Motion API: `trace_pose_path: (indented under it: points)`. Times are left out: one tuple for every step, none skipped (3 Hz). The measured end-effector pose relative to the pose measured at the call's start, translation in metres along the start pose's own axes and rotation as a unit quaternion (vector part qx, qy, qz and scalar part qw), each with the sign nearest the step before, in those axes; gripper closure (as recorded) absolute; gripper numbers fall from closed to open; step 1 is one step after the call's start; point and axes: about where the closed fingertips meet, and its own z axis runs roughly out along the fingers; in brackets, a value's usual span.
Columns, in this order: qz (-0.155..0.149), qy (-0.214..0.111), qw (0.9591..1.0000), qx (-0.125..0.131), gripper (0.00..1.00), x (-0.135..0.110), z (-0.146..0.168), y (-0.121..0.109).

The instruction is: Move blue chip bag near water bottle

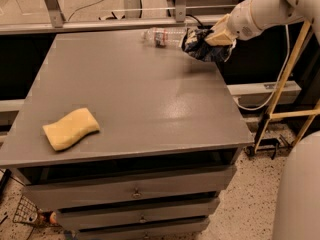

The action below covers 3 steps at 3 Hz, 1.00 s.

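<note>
The water bottle lies on its side at the far right of the grey table top, clear with a red-and-blue label. The blue chip bag is dark and crinkly with white patches, held just above the table's far right corner, right beside the bottle's right end. My gripper reaches in from the upper right on a white arm and is shut on the bag; its fingers are mostly hidden by the bag.
A yellow wavy sponge lies at the table's front left. Drawers sit under the top. A metal rail runs behind the table. A wooden frame and cables stand to the right.
</note>
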Motion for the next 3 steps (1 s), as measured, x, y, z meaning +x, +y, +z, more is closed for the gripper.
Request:
trace_pose_path:
  points:
    - [-0.006, -0.008, 0.9999, -0.007, 1.0, -0.006, 0.009, -0.002]
    - [-0.01, -0.015, 0.9997, -0.018, 1.0, -0.011, 0.02, 0.0]
    - [-0.008, -0.02, 0.9994, -0.028, 1.0, -0.012, 0.03, 0.001]
